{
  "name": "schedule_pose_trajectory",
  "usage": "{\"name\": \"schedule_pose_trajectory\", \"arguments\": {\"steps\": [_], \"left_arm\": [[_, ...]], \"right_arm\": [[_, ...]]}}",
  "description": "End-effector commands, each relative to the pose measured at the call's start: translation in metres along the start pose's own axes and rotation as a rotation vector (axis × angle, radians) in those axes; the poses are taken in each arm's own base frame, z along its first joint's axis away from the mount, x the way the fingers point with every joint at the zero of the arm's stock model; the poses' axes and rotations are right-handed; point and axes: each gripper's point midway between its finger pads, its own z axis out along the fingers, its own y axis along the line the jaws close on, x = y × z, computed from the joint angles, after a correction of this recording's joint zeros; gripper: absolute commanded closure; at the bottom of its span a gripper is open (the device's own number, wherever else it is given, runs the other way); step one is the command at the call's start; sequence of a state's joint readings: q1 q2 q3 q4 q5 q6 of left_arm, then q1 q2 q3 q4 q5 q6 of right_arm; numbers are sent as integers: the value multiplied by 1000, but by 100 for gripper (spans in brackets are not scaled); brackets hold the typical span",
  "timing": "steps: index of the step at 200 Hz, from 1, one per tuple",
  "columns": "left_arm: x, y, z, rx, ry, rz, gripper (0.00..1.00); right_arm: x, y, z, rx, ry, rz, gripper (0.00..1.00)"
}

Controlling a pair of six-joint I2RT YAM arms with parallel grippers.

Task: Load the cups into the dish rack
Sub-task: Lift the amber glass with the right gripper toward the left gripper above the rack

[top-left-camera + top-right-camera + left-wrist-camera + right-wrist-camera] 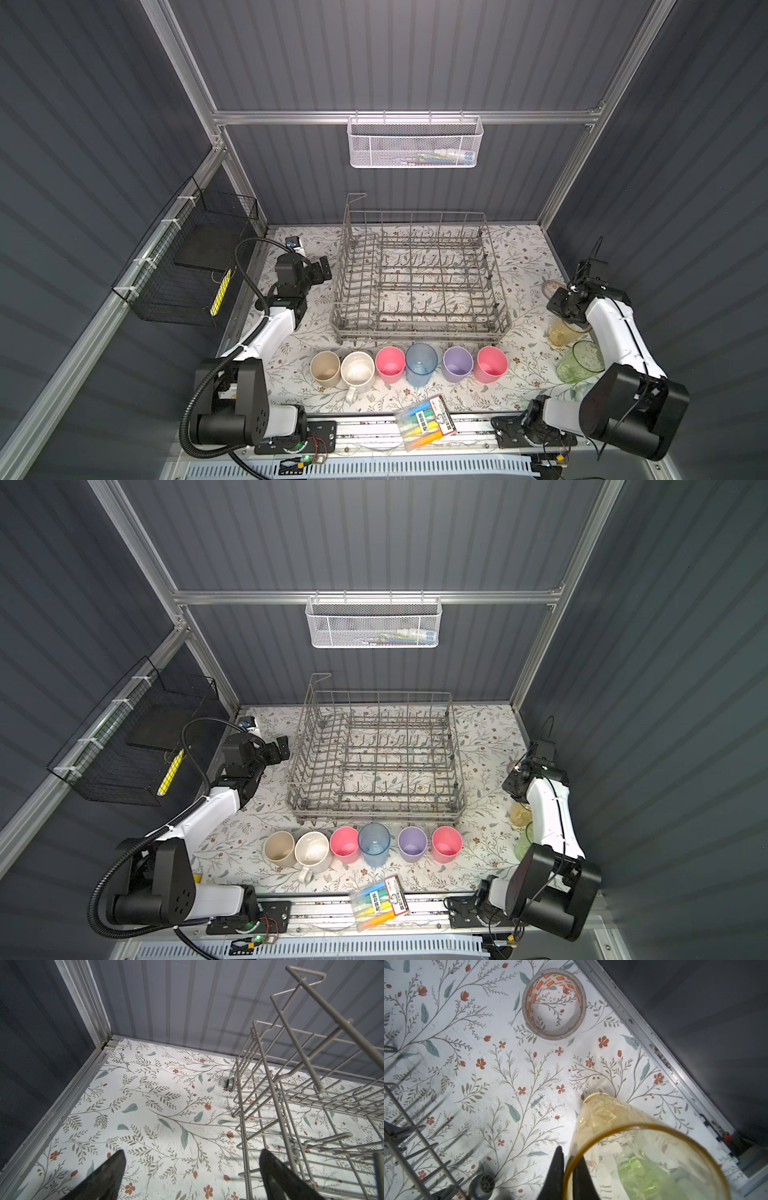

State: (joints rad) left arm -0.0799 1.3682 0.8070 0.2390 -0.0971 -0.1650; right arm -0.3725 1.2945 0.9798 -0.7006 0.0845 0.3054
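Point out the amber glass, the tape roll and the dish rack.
amber glass (602, 1113): right wrist view, side wall.
tape roll (554, 979): right wrist view, printed inner face.
dish rack (419, 332): in a top view, front wall.

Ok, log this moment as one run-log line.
right gripper: shut on amber glass rim | left gripper: open, empty, beside dish rack | dish rack: empty
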Motion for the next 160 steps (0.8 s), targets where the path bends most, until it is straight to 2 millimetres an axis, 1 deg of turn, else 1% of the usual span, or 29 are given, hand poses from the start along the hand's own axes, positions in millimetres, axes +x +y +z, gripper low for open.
{"name": "schedule_pose_trajectory", "arguments": {"steps": [1,28,46,66,99,123,125,129,151,155,160], "left_arm": [[-5,-2,-4,0,-2,18,0],[-15,-8,-11,28,-22,10,0],[-27,-14,-19,60,-45,-2,0],[-42,-24,-30,110,-82,-24,0],[-59,-35,-44,156,-122,-38,1],[-69,-47,-51,211,-126,-44,1],[-70,-48,-52,217,-127,-44,1],[-71,-51,-53,230,-128,-45,2],[-85,-69,-64,314,-148,-38,3],[-87,-74,-67,338,-152,-31,3],[-90,-81,-70,363,-156,-19,3]], "right_arm": [[1,-2,-1,3,4,-1,100],[-5,3,-15,-24,-23,2,100],[-13,10,-31,-67,-61,12,100],[-24,22,-53,-121,-115,6,100],[-41,44,-97,-169,-218,-49,100],[-49,68,-124,-239,-280,-82,100],[-50,70,-135,-255,-306,-84,100],[-52,73,-143,-271,-324,-89,100],[-59,98,-179,-355,-398,-121,100],[-59,100,-182,-364,-403,-126,100],[-61,107,-193,-390,-420,-134,100]]}}
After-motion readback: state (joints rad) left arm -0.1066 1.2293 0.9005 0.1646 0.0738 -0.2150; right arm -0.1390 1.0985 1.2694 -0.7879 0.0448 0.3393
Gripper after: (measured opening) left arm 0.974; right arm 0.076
